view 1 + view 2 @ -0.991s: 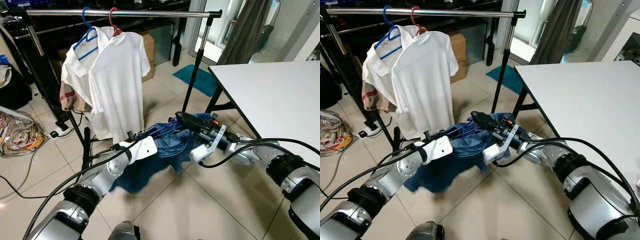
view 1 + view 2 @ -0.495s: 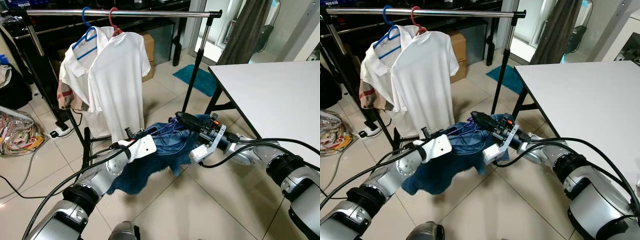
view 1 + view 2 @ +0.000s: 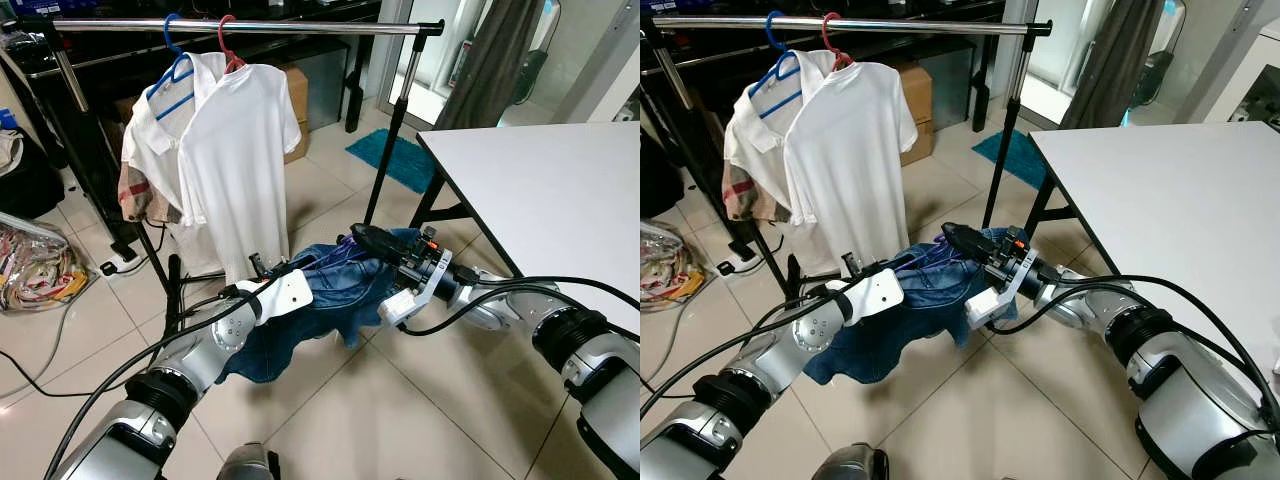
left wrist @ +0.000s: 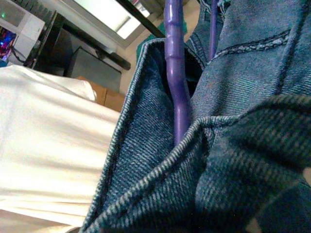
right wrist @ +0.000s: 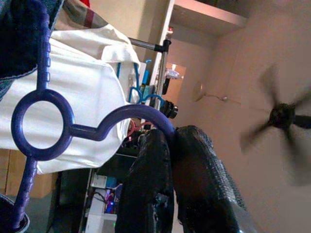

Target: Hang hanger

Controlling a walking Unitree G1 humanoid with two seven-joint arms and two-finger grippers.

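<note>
1. Denim, blue and heavy, drapes from a purple hanger that both arms hold low, above the tiled floor, just off the white counter's left edge.
2. The right gripper has its jaws pressed together on the hanger's curved hook, as the right wrist view shows plainly, with the purple bar caught between the black fingers.
3. The left gripper is buried in the denim garment on its far side; I cannot tell whether its jaws are spread or closed, since the left wrist view gives mostly cloth folds and a stretch of the purple hanger bar.
4. Beyond them stands the clothes rail, with a white polo shirt on a red hanger and another white shirt on a blue hanger, both at the rail's left half.
5. I judge this to be the carrying step: the garment is on its hanger but not yet hung.
6. The next move, as I see it, calls for lifting the hook well up to the rail's bare right stretch, turning its open side over the bar, and supporting the denim so it does not slip off.
</note>
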